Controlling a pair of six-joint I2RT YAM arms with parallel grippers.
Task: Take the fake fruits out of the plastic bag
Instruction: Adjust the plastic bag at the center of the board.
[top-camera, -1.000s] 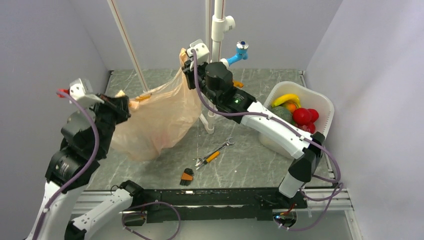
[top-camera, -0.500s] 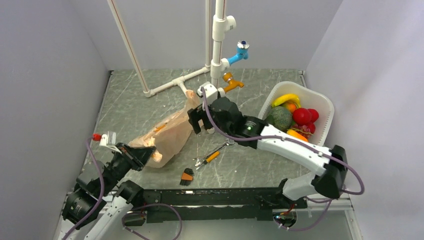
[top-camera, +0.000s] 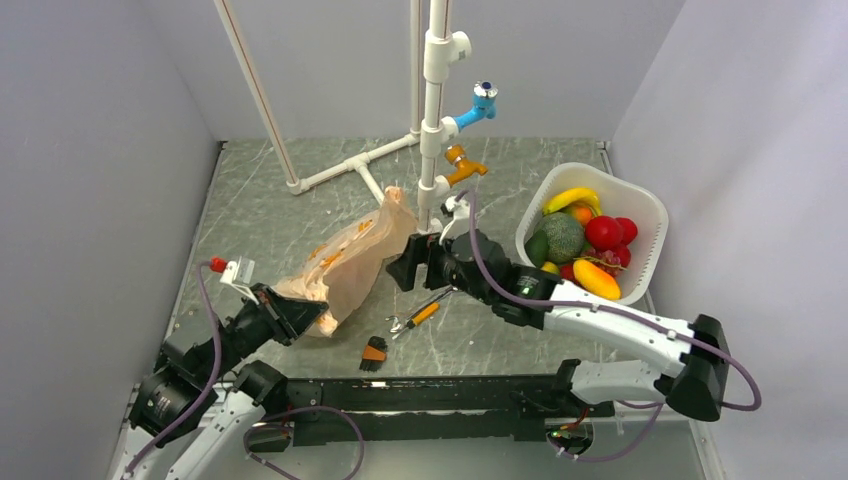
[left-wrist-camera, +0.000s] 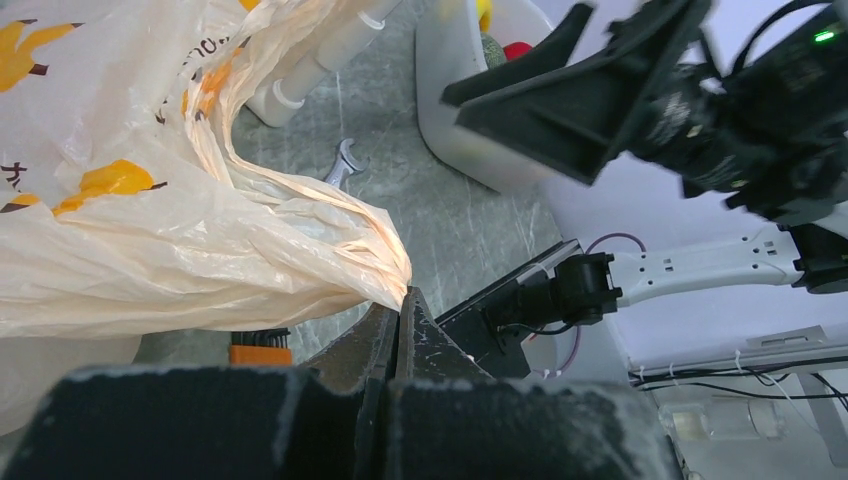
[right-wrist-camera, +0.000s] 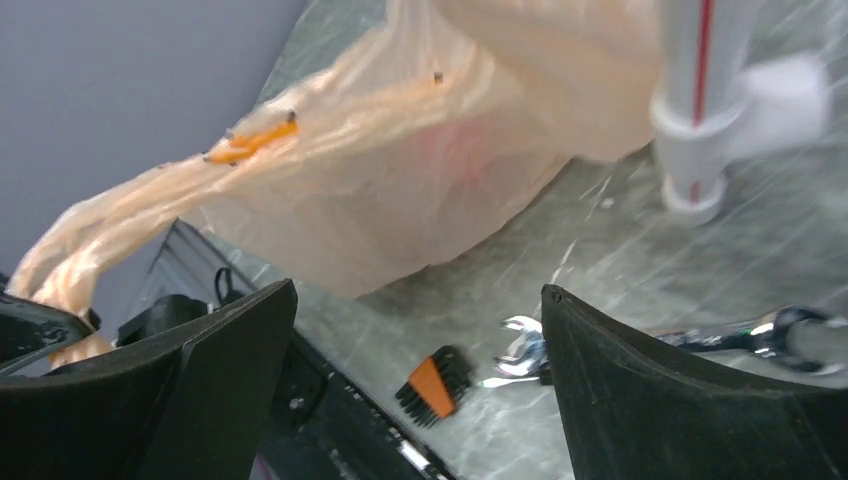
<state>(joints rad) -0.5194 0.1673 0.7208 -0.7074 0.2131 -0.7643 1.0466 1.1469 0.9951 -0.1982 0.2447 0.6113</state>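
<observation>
The plastic bag (top-camera: 350, 255) lies slumped on the table, peach-orange with yellow figures; it also fills the left wrist view (left-wrist-camera: 150, 220) and the right wrist view (right-wrist-camera: 420, 150). My left gripper (top-camera: 316, 318) is shut on its twisted near end (left-wrist-camera: 400, 298). Just right of the bag, my right gripper (top-camera: 410, 268) stands open, its jaws wide apart (right-wrist-camera: 418, 290) with nothing between them. A faint reddish patch shows through the bag wall; what is inside cannot be told. A red fruit (top-camera: 603, 232) and an orange one (top-camera: 581, 212) lie in the white basket (top-camera: 655, 215).
The basket also holds a banana (top-camera: 572, 197) and a green melon (top-camera: 562, 237). A wrench (top-camera: 428, 308) and an orange hex-key set (top-camera: 374, 352) lie in front of the bag. White pipes with a blue tap (top-camera: 484, 100) and an orange tap (top-camera: 462, 163) rise behind.
Both arms came down and the bag dropped from hanging in the air to lying on the table. My right gripper let go of the bag and opened. The left kept its hold.
</observation>
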